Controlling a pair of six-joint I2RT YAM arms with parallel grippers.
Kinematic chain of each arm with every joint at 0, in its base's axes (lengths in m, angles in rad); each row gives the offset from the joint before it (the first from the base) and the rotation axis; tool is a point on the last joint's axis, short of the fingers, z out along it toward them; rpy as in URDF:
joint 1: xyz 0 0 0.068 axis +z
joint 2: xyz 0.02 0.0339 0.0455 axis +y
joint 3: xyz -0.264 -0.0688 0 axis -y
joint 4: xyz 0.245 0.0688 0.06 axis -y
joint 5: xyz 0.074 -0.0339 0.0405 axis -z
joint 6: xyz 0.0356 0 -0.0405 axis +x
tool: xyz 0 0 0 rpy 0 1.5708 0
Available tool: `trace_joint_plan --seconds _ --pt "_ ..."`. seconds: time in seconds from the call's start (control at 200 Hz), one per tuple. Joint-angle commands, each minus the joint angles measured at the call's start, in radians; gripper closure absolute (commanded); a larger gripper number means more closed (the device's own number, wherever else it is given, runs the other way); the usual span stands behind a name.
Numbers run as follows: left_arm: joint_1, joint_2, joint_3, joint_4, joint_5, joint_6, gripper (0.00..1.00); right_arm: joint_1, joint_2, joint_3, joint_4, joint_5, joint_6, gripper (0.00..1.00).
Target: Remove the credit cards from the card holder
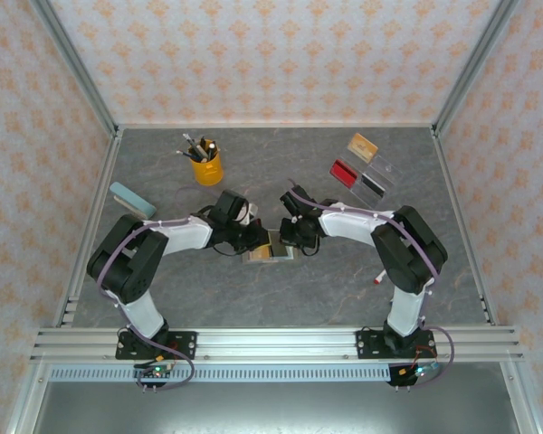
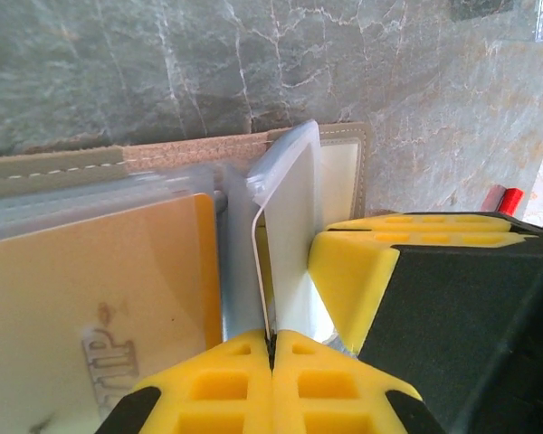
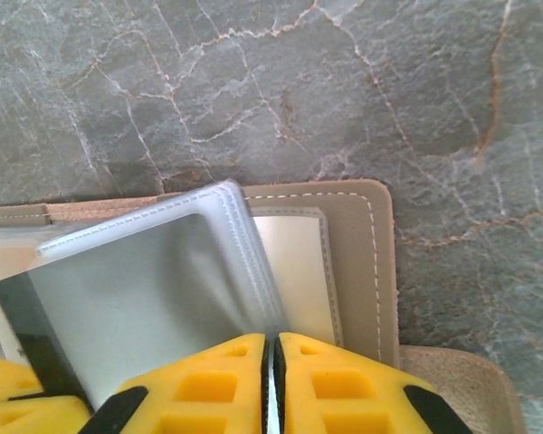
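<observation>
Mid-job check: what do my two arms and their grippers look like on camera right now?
Both the left arm and right arm have white links and black joints, with a lilac cable running along each. The left gripper and right gripper carry bright yellow fingers moulded with square recesses.

Tan card holder (image 3: 362,262) on grey marbled table (image 3: 253,90).

The left hand (image 1: 259,239) and right hand (image 1: 287,237) hide most of the card holder (image 1: 270,254) from above.
</observation>
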Motion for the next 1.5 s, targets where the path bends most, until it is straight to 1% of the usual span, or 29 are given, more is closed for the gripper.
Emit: trace_joint_plan --seconds 0.0,0.045,0.33,0.425,0.53,0.661,0.756,0.836,0.916,1.036,1.156,1.276,1.326,1.386,1.491 --pt "0.016 -0.047 -0.017 -0.047 -0.003 0.062 0.99 0.000 0.064 -0.027 -0.092 0.099 -0.011 0.87" --pt "0.017 -0.053 -0.021 -0.071 -0.018 0.075 1.00 0.000 0.063 -0.028 -0.092 0.104 -0.009 0.87" --pt "0.044 -0.122 -0.035 -0.184 -0.079 0.130 1.00 -0.002 0.025 -0.015 -0.095 0.100 -0.009 0.88" --pt "0.050 -0.172 -0.022 -0.253 -0.122 0.158 1.00 -0.006 -0.025 -0.016 -0.067 0.057 -0.025 0.87" --pt "0.052 -0.225 -0.001 -0.335 -0.177 0.188 1.00 -0.016 -0.110 -0.041 -0.004 -0.001 -0.038 0.83" --pt "0.051 -0.298 0.008 -0.381 -0.194 0.204 1.00 -0.040 -0.238 -0.094 0.104 -0.118 -0.046 0.74" --pt "0.053 -0.357 0.023 -0.387 -0.175 0.205 1.00 -0.065 -0.309 -0.130 0.179 -0.215 -0.040 0.64" --pt "0.053 -0.403 0.037 -0.368 -0.137 0.193 1.00 -0.087 -0.339 -0.143 0.225 -0.301 -0.031 0.55" --pt "0.054 -0.438 0.053 -0.327 -0.084 0.170 1.00 -0.104 -0.352 -0.156 0.278 -0.373 -0.008 0.43" --pt "0.064 -0.467 0.061 -0.232 0.004 0.099 1.00 -0.112 -0.361 -0.174 0.390 -0.482 0.045 0.27" --pt "0.079 -0.474 0.054 -0.129 0.080 0.013 1.00 -0.115 -0.362 -0.164 0.432 -0.543 0.082 0.20" --pt "0.092 -0.473 0.041 -0.058 0.119 -0.041 1.00 -0.117 -0.372 -0.162 0.495 -0.596 0.119 0.19" --pt "0.098 -0.469 0.033 -0.044 0.127 -0.056 1.00 -0.117 -0.375 -0.161 0.516 -0.613 0.132 0.21" --pt "0.104 -0.467 0.021 -0.019 0.133 -0.076 1.00 -0.116 -0.382 -0.162 0.539 -0.631 0.144 0.26" --pt "0.106 -0.468 0.006 -0.015 0.127 -0.083 1.00 -0.119 -0.396 -0.163 0.553 -0.638 0.151 0.38"
